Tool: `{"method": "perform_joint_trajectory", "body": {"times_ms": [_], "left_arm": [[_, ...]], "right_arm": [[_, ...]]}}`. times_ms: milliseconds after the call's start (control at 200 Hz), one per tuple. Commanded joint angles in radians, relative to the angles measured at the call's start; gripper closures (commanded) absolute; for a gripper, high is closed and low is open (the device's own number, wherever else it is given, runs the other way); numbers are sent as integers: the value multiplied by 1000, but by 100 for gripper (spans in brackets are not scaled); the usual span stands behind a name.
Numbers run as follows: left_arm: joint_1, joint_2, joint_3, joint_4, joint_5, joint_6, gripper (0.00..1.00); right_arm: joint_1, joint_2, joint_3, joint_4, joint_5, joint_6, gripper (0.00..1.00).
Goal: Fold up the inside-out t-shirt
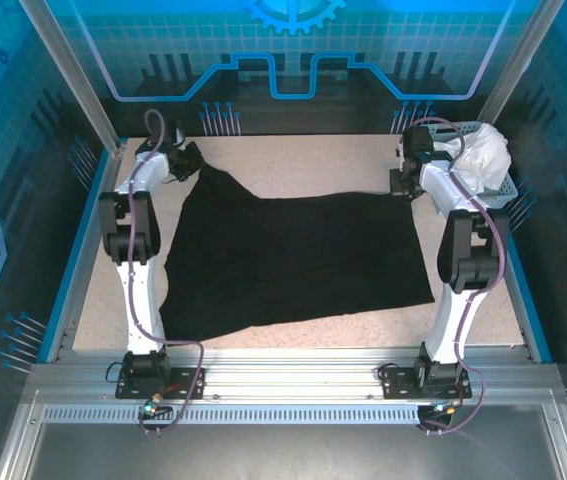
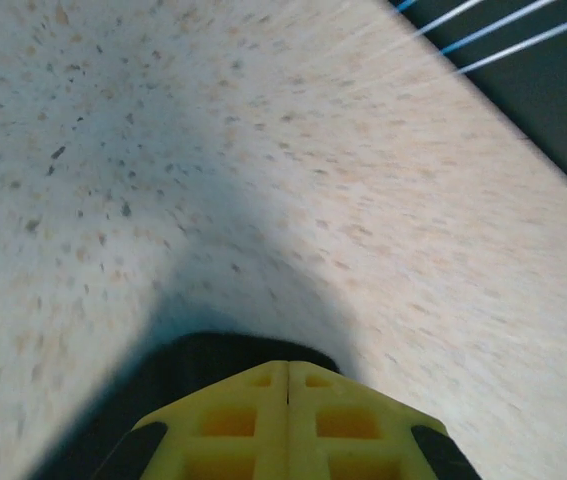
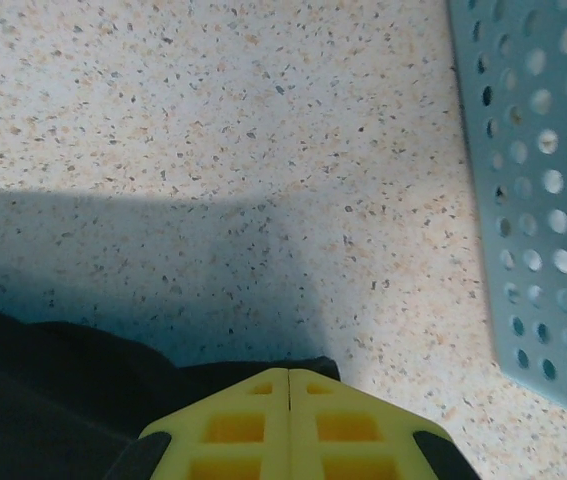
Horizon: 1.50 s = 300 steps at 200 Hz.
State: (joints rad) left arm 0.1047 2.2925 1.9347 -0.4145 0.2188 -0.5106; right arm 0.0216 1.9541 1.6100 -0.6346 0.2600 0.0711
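The black t-shirt [image 1: 283, 255] lies spread across the middle of the speckled table, stretched between both arms at its far corners. At the far left corner my left gripper [image 1: 185, 160] holds the cloth. In the left wrist view its yellow jaws [image 2: 287, 375] are pressed together with black t-shirt cloth [image 2: 188, 362] pinched under the tips. My right gripper [image 1: 406, 183] holds the far right corner. The right wrist view shows its yellow jaws [image 3: 290, 380] closed on the t-shirt cloth [image 3: 53, 390], which trails away to the left. No printed graphic shows.
A pale blue perforated basket [image 1: 503, 185] sits at the far right of the table with a white cloth garment [image 1: 483, 155] in it; its wall [image 3: 533, 200] stands close to my right gripper. Bare table [image 1: 303, 160] lies beyond the shirt, bounded by a blue frame.
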Motion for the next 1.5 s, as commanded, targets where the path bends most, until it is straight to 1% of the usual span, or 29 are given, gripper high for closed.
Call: {"method": "perform_joint_trajectory", "body": {"times_ms": [0,95,210,325,390,510,615,765,835,970,1061,1181,1246,1411,1496], "left_arm": [[3,-257,-201,164,47,-53,100],[3,-445,-425,241,53,-96,100],[3,-671,-670,300,62,-151,100],[3,-867,-831,274,53,-184,100],[3,-957,-890,223,47,-185,100],[4,-1086,-929,89,30,-158,100],[4,-1158,-962,-4,76,-152,100],[9,-1216,-981,-136,156,-129,100],[11,-1240,-973,-202,158,-87,100],[15,-1266,-959,-332,97,9,100],[16,-1311,-984,-372,44,37,100],[16,-1392,-1029,-405,-6,38,100],[16,-1430,-1045,-450,-26,48,100],[16,-1545,-1124,-533,-44,34,100],[-11,-1568,-1127,-543,-65,19,100]], "right_arm": [[8,-105,-64,25,27,23,100],[-3,-159,-131,43,32,52,100],[-26,-219,-209,62,-2,94,100],[-59,-271,-289,91,-29,140,100],[-81,-294,-329,103,-41,161,100],[-124,-335,-390,128,-67,198,100],[-151,-346,-416,128,-83,213,100],[-156,-357,-442,119,-86,217,100],[-157,-362,-450,112,-83,214,100],[-157,-362,-460,101,-99,213,100],[-152,-367,-486,100,-105,217,100],[-152,-367,-521,109,-128,229,100],[-151,-359,-534,107,-134,235,100],[-152,-337,-542,109,-133,246,100],[-151,-315,-527,103,-128,254,100]]}}
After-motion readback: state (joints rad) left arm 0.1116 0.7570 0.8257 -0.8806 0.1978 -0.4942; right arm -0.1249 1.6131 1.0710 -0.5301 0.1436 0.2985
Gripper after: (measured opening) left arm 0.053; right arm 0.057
